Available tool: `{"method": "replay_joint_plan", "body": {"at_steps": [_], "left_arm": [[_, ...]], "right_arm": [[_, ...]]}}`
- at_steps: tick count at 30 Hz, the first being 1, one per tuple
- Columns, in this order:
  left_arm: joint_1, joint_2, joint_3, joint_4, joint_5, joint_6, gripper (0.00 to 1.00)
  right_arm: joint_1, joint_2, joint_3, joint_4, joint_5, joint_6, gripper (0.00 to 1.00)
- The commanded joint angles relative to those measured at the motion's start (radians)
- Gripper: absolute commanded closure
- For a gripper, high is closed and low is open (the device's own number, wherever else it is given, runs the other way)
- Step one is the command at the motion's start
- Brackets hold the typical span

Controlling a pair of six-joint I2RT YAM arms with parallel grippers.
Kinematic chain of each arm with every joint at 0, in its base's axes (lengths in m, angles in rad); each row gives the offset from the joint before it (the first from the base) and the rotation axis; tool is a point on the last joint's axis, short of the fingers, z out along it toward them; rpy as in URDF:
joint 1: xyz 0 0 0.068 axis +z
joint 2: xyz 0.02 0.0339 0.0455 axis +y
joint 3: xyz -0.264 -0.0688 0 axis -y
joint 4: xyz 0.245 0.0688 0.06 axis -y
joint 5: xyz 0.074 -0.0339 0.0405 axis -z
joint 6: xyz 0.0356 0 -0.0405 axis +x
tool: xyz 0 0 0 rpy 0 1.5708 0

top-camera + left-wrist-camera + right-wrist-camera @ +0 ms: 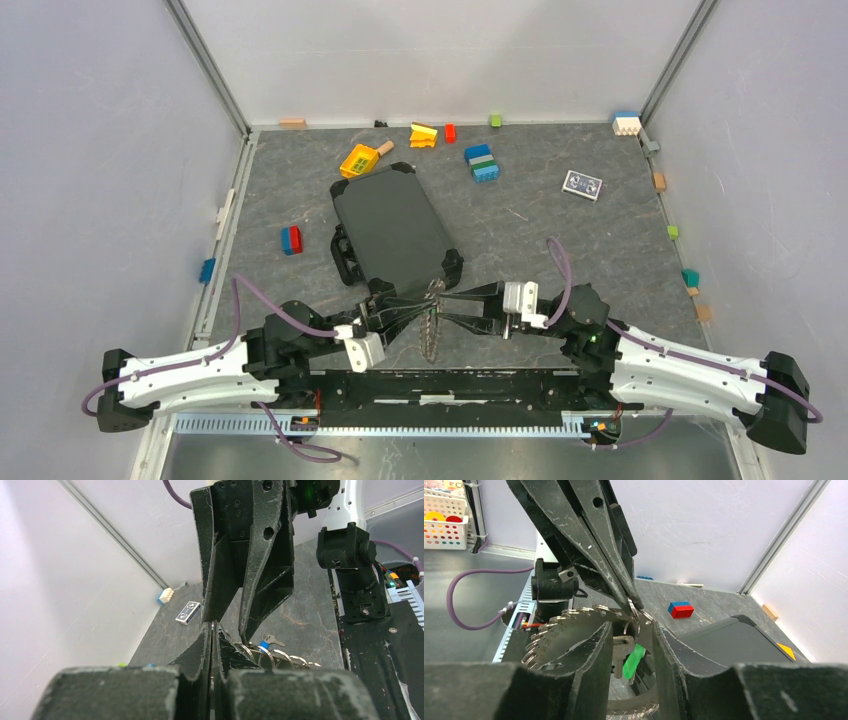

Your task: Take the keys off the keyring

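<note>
Grey table | left gripper clamped shut on keyring, held edge-up between both arms | right gripper half open – straddled keys, gripped none | risk: a snagged key could have twisted the keyring out of that thin pinch.

The keys are dull silver-grey, their tag bright green. The counter is dark grey with pale veins. The case is black, and the brick by the counter's left edge is red and blue.

No legible text anywhere. Keys: tiny stamped marks (possibly digits, unreadable). Cassette tape, two o'clock on surface: print too small.
</note>
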Motion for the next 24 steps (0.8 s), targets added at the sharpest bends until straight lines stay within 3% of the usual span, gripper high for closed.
{"method": "replay_joint_plan", "body": {"at_steps": [1,24], "left_arm": [[-0.004,-0.003,0.007,0.092,0.016,-0.037,0.98],[-0.005,0.007,0.021,0.091,0.037,-0.033,0.98]], "right_arm": [[0.001,-0.012,0.004,0.072,-0.002,0.019,0.62],[0.001,0.031,0.012,0.07,-0.029,0.013,0.76]]}}
